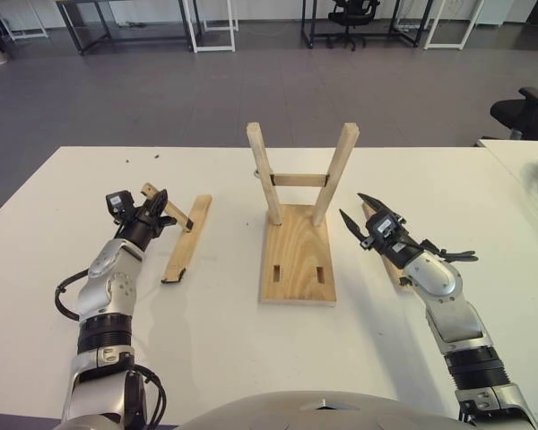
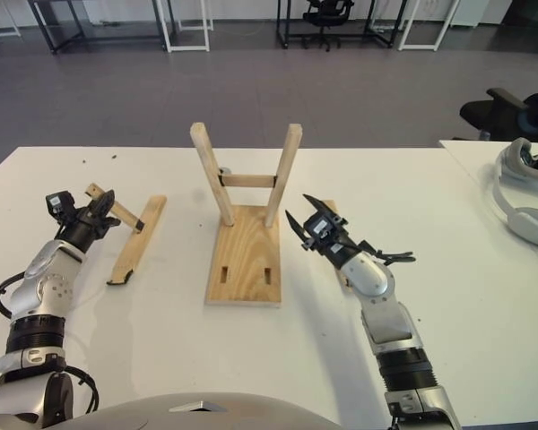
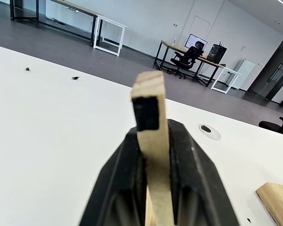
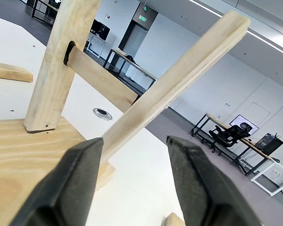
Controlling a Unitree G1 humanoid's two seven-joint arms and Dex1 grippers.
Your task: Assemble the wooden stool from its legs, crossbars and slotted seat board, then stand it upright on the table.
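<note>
Two legs (image 1: 262,170) (image 1: 334,170) stand in the far slots of the seat board (image 1: 296,255), which lies flat at the centre of the left eye view. It seems to lie underside up, so that the parts can be pushed down into it. A crossbar (image 1: 300,180) ties the two legs together partway up, and they splay outward toward the top of the frame. Two slots (image 1: 277,270) (image 1: 320,272) at the board's near end are open, so by my reading the stool is about half built.

At centre left, the left gripper (image 1: 154,210) is clamped on a short wooden bar (image 3: 153,122), which passes between its fingers. One end of the bar reaches a loose leg (image 1: 186,240) lying flat on the bench (image 1: 224,349), just right of that gripper. Whether the bar is seated in this leg or only touching it, I cannot tell. Gripping the bar looks like the way to handle the second leg set.

At centre right, the right gripper (image 1: 350,203) has its fingers spread and carries nothing. It sits just right of the right-hand standing leg and points toward it, probably to steady the frame. Another wooden piece (image 1: 393,273) lies on the bench beneath that arm, likely the last leg.
</note>
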